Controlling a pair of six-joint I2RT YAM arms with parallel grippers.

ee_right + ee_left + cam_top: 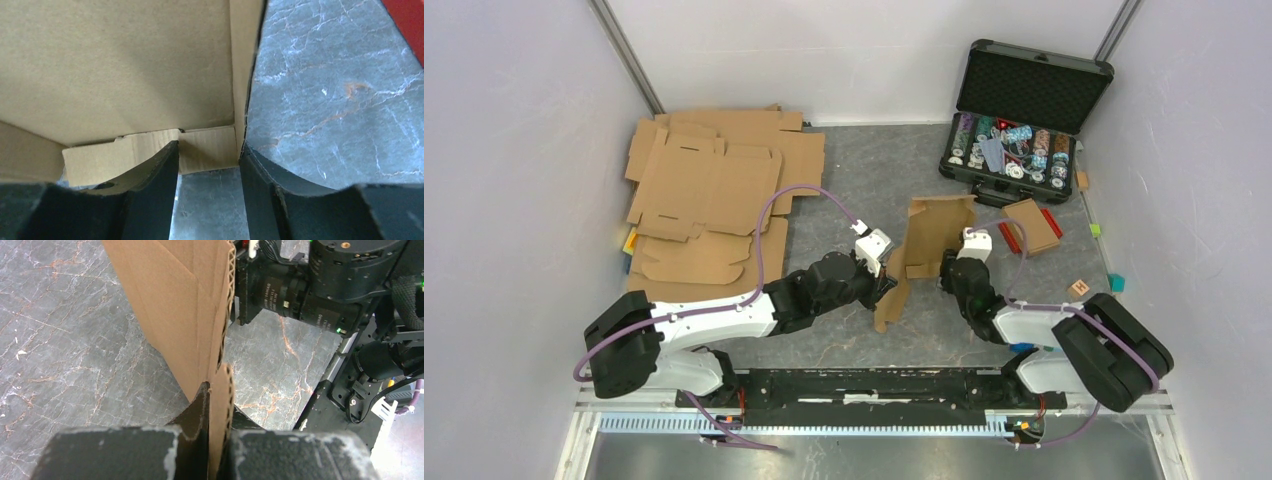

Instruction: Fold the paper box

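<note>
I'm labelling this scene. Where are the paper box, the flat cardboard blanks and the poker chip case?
paper box [932, 238]: top view, on its large middle panel.
flat cardboard blanks [704, 185]: top view, on the topmost sheet's centre.
poker chip case [1032, 92]: top view, on the open lid's foam lining.

Grey marbled tabletop [844, 200], white walls [874, 50]

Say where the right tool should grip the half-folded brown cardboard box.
On the brown corrugated cardboard box, pinch the upright side wall from its free edge, one finger per face: it stands thin and edge-on between the right tool's open jaws.
</note>
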